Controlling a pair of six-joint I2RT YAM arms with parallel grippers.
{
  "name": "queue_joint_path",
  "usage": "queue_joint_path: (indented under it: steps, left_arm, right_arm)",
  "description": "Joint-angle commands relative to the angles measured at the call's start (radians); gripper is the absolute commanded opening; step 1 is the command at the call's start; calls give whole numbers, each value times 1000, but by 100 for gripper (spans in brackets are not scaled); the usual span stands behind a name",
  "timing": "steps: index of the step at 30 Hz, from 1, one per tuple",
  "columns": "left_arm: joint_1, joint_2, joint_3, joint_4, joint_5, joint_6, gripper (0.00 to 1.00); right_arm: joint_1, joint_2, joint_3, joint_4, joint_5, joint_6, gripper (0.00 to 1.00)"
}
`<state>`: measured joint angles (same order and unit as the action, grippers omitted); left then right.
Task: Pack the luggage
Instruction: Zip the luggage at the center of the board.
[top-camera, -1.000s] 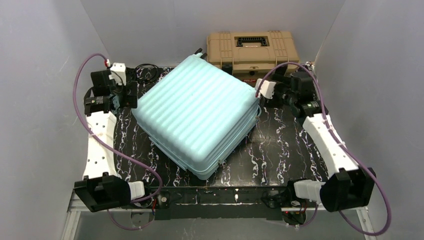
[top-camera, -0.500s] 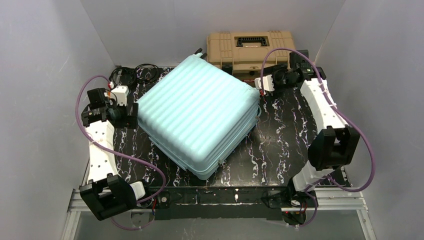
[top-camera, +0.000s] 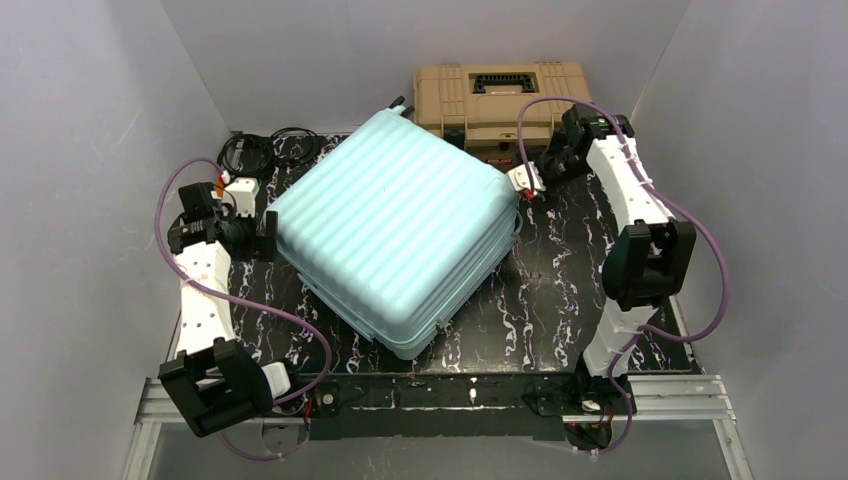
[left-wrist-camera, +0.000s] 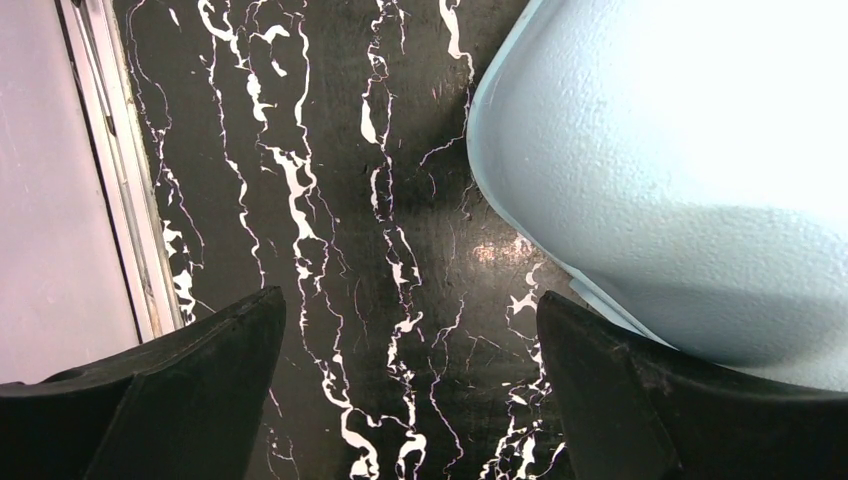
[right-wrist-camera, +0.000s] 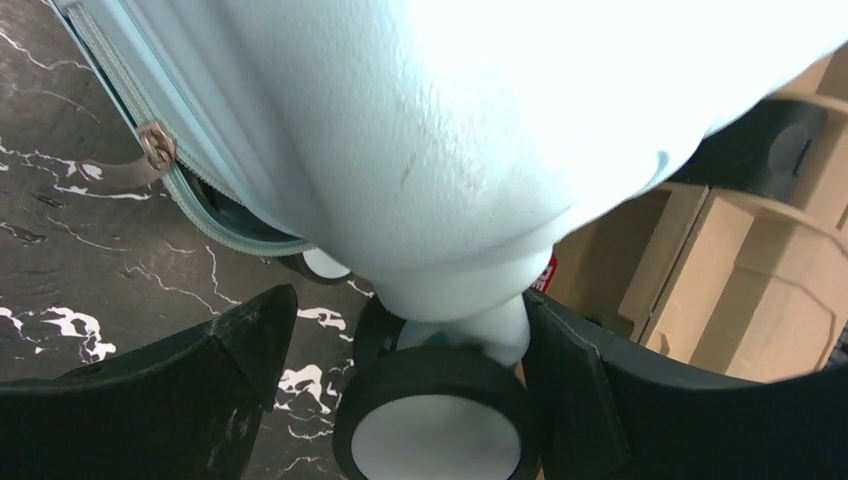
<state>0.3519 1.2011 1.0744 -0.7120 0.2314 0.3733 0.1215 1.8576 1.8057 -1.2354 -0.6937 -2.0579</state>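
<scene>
The luggage (top-camera: 395, 235), a pale mint-blue ribbed hard-shell case, lies closed and flat on the black marbled table (top-camera: 560, 290), turned diagonally. My left gripper (top-camera: 262, 232) stands open at its left corner. In the left wrist view only table shows between the left gripper's (left-wrist-camera: 410, 300) fingers, and the luggage's rounded corner (left-wrist-camera: 680, 150) lies just beyond the right finger. My right gripper (top-camera: 522, 183) is at the luggage's right back corner. In its wrist view the right gripper (right-wrist-camera: 410, 300) is open around a black wheel (right-wrist-camera: 435, 420) under the shell (right-wrist-camera: 450, 130), with a gap left of the wheel.
A tan toolbox (top-camera: 503, 100) with black latches stands right behind the luggage, close to the right gripper's far finger (right-wrist-camera: 640, 400). A black cable coil (top-camera: 265, 148) lies at the back left. The table's metal edge rail (left-wrist-camera: 110, 180) and the grey wall run beside the left gripper.
The left gripper slid toward the near side, down to the luggage's left corner. The right arm moved its elbow inward and swung round, keeping its gripper by the corner wheel.
</scene>
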Motion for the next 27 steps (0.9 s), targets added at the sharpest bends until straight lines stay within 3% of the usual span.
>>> queue_joint_path:
  steps: [1, 5, 7, 12, 15, 22, 27]
  left_arm:
    - [-4, 16, 4, 97, 24, -54, 94]
    - [-4, 14, -7, 114, 12, -64, 93]
    - [-4, 16, -17, 131, 7, -72, 93]
    - [-5, 42, -24, 176, 16, -104, 90]
    - [-4, 60, -5, 187, 25, -126, 90]
    - [-5, 42, 1, 230, 60, -184, 89]
    - [-6, 32, -13, 249, 69, -203, 89]
  right_arm:
    - [33, 48, 81, -131, -33, -87, 87]
    - [60, 64, 79, -76, -36, -19, 80]
    - [81, 54, 50, -13, -29, 45, 70]
    - [99, -17, -63, 180, -16, 177, 21]
    - [98, -89, -153, 346, -2, 277, 1]
    - [98, -327, -437, 901, 20, 608, 1]
    - [97, -372, -423, 958, 58, 750, 1]
